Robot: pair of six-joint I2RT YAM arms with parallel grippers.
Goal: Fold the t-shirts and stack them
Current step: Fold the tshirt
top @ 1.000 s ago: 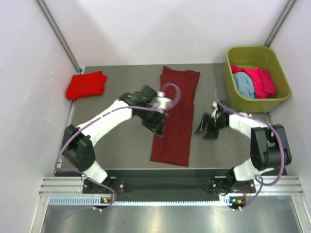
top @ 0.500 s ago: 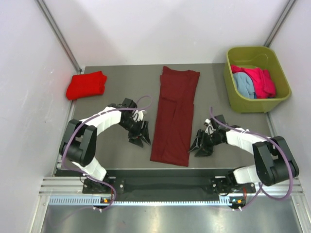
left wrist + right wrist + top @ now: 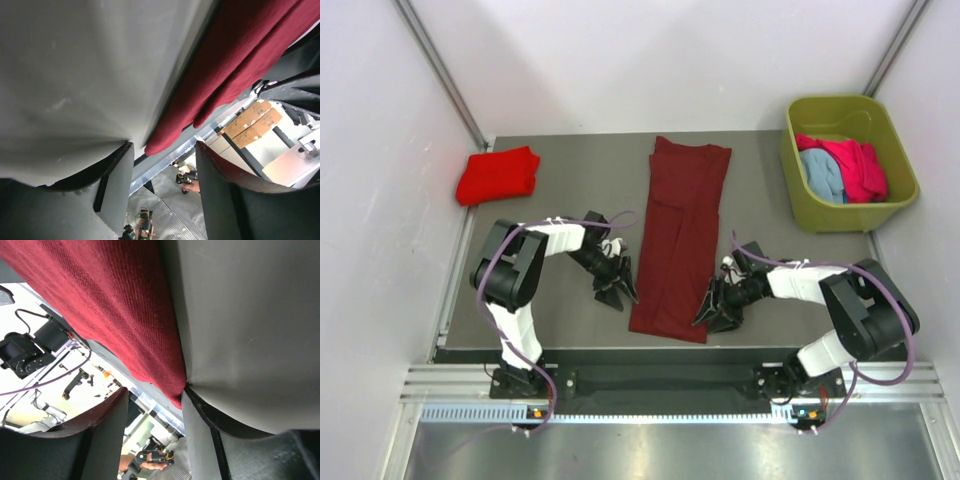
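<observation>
Since your left gripper (image 3: 617, 292) and right gripper (image 3: 710, 312) sit spread at the near corners of the maroon shirt (image 3: 682, 235), flat on the table (image 3: 580, 180), nothing pinched yet, you might grab just the top layer and the fold goes crooked.

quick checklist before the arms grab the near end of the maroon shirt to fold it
1. Maroon shirt lies flat as one long strip: ok.
2. Left pincer open beside the near left corner: ok.
3. Right pincer open at the near right corner: ok.
4. Cloth between the left fingers: not ok, the corner lies just ahead of the gap.
5. Cloth between the right fingers: cannot tell, the edge only touches one finger.
6. Folded red shirt and green tub lie apart from the strip: ok.
</observation>
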